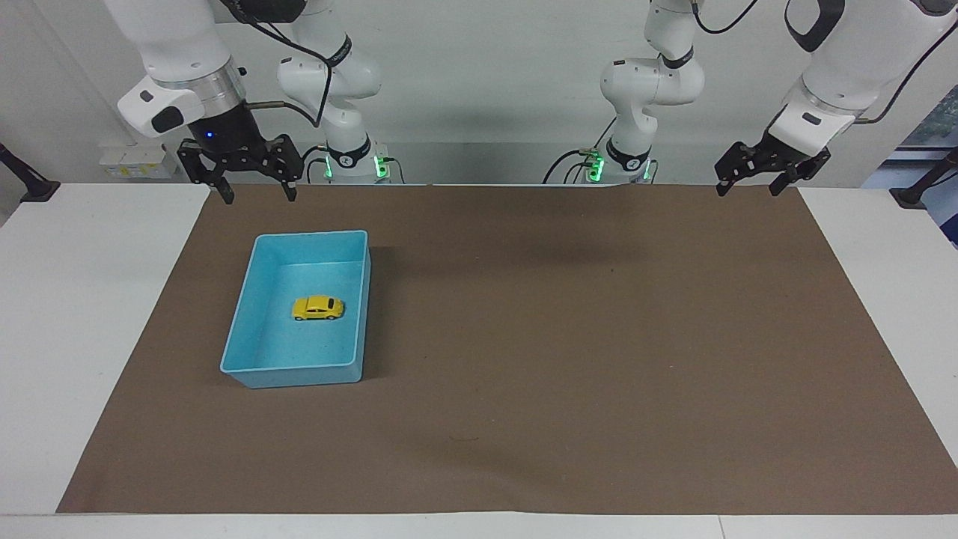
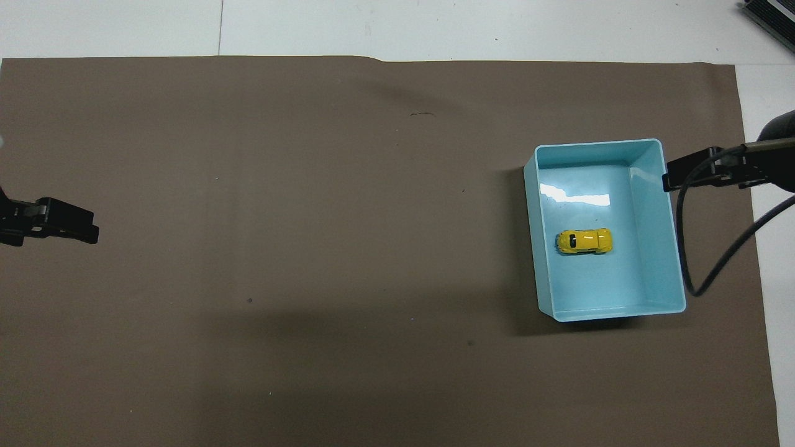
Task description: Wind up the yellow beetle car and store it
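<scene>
Two grippers hang raised in the facing view, the right gripper (image 1: 257, 193) over the brown mat (image 1: 569, 337) just robotward of the light-blue bin (image 1: 238, 322) and the left gripper (image 1: 751, 186) over the mat's corner at the left arm's end of the bench (image 1: 82, 314), both with jaws spread wide and holding nothing, while the yellow beetle car (image 1: 318, 308) sits on its wheels inside the bin. Seen from overhead, the yellow beetle car (image 2: 584, 241) rests near the middle of the light-blue bin (image 2: 651, 236) floor, touching no wall, with the right gripper (image 2: 695, 176) beside the bin's rim and the left gripper (image 2: 62, 220) well apart at the mat's other end.
</scene>
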You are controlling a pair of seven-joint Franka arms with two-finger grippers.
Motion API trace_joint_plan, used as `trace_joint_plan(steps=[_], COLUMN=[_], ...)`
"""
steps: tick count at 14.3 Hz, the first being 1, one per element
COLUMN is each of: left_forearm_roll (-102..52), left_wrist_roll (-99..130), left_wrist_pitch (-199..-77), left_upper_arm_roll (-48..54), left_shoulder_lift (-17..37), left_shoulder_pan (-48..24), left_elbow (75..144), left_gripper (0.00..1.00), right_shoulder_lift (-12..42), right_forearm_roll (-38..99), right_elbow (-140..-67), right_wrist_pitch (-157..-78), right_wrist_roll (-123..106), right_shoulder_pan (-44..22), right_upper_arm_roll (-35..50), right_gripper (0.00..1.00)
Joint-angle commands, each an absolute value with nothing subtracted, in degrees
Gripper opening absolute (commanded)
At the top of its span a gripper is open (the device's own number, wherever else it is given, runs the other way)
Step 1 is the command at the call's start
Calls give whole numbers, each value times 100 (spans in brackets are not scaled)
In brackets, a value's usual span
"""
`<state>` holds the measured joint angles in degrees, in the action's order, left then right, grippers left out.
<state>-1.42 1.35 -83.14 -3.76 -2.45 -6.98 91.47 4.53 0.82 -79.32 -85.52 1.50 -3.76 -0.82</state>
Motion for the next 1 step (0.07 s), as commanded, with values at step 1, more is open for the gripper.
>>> trace_joint_plan(steps=[1], left_forearm_roll=[-176], left_wrist_roll=[141], left_wrist_pitch=[-8279], left_upper_arm_roll=[-334], left_shoulder_lift=[-413], left_shoulder_pan=[-650], left_elbow=[9316], left_gripper=[100], right_shoulder_lift=[325], right_forearm_roll=[158], right_elbow=[-8086], right_wrist_pitch=[-8639], right_wrist_roll=[-9], right_shoulder_pan=[-290], right_upper_arm_roll=[-88], right_gripper=[100])
